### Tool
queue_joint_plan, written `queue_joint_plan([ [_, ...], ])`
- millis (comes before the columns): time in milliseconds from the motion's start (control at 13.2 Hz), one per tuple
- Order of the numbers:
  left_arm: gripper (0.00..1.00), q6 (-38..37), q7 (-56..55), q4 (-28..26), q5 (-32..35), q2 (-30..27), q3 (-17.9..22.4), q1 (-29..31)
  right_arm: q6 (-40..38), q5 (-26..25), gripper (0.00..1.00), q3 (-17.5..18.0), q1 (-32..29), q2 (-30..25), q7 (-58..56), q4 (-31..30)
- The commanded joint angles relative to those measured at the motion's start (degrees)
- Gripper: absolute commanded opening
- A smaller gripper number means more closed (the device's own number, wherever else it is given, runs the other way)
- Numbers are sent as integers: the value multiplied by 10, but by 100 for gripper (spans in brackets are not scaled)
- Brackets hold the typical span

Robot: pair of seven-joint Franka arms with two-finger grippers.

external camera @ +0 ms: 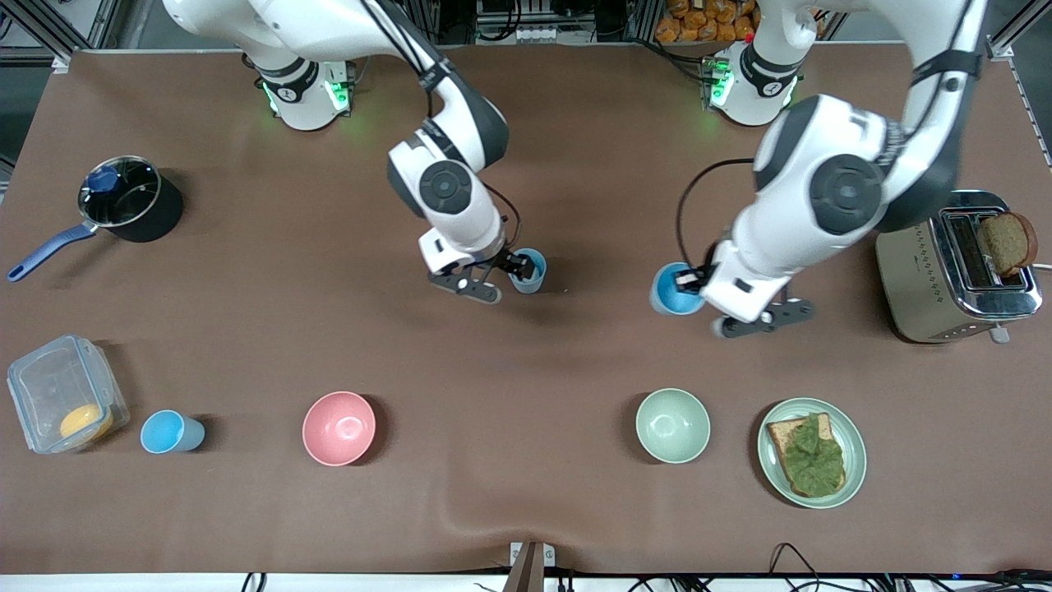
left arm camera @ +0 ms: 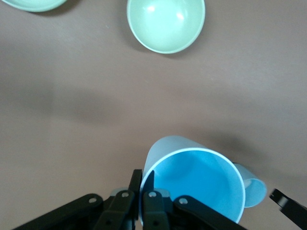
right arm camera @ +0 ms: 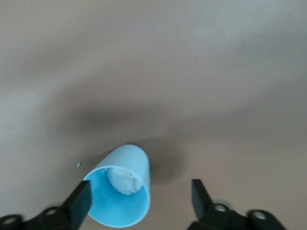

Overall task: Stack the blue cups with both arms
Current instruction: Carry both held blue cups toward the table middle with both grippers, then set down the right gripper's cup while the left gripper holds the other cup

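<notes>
Cup [external camera: 677, 289] clamped in left claw [external camera: 689, 284]

Matt brown cloth [external camera: 246, 329] covers the table – faintly wrinkled. The blue cups [external camera: 679, 289] look like smooth plastic; the toaster [external camera: 953, 271], upper right of the frame, is shiny metal.

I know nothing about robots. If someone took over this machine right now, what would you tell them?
Left hand: shut on the rim of one blue cup, held over the table near the green bowl.
Right hand: open around a second blue cup; something pale lies inside it.
Third blue cup: beside the clear box, untouched.
Done: one cup gripped.
Left: back the right hand away from the second cup, nest the cups; nothing is stacked yet.
</notes>
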Motion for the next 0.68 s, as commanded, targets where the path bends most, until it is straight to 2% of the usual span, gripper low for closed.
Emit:
queue_joint_plan([
  [0,0,17,-61,7,-7,21,5,-52,-80,-6,100,7,-66,-50,-94,2],
  [151,0,29,-84,6,1,32,6,-81,-131,-6,100,7,-116,-85,-183,-1],
  [453,0,104,-178,4,1,65,5,-139,-240,-5,100,7,-229,-172,-352,-9],
  [604,0,134,-224,4,7,83,7,-166,-252,-5,100,7,-281,-241,-405,-52],
])
